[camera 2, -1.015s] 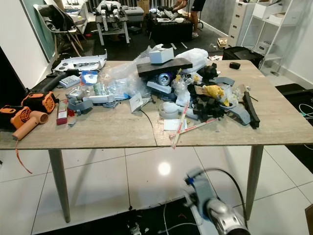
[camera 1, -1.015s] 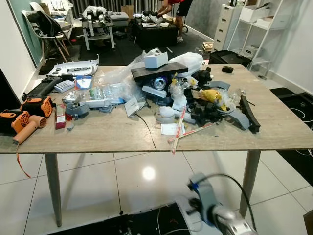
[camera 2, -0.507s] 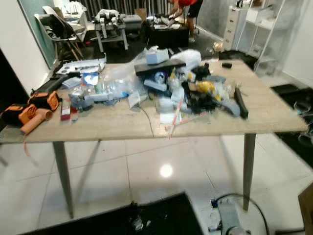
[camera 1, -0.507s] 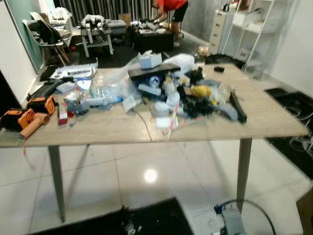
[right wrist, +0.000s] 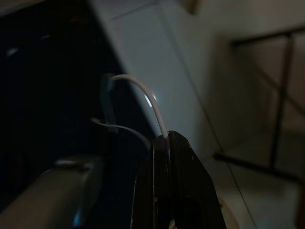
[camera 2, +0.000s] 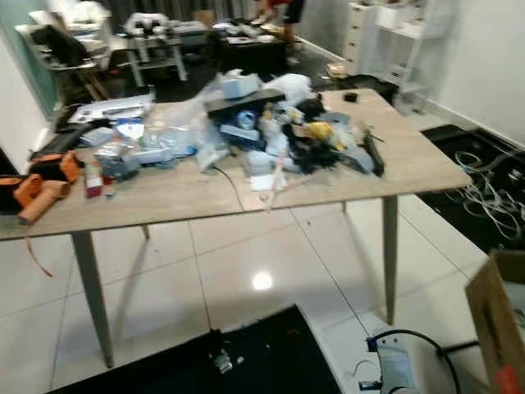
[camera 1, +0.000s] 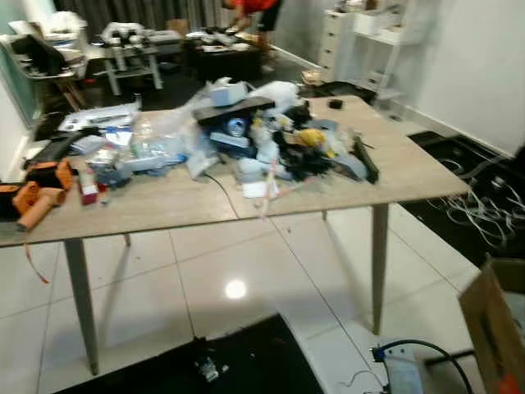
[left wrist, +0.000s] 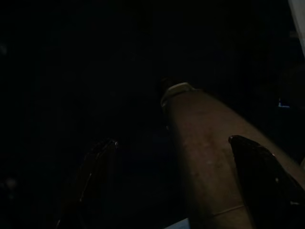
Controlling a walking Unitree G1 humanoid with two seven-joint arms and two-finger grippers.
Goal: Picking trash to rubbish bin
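**Trash heaped on table; both arms low**

Nearest me, I see the right arm (camera 1: pixel 406 373) at the lower edge of the head view with a black cable looped over it, and a cardboard box (camera 2: pixel 499 324) on the floor just to its right. The right gripper (right wrist: pixel 176 183) has its jaws pressed together, with a white cable pinched between them; the cable (right wrist: pixel 143 95) arcs just beyond the tips. The left gripper (left wrist: pixel 171 148) hangs in deep shade, jaws apart. Beyond the white tiles stands the table (camera 1: pixel 164 209). The trash pile (camera 1: pixel 271 139) lies on its middle, reaching toward the far edge. An orange tool (camera 1: pixel 37 193) rests at the table's left end. Farther back I note a person (camera 2: pixel 275 10) at a dark bench.
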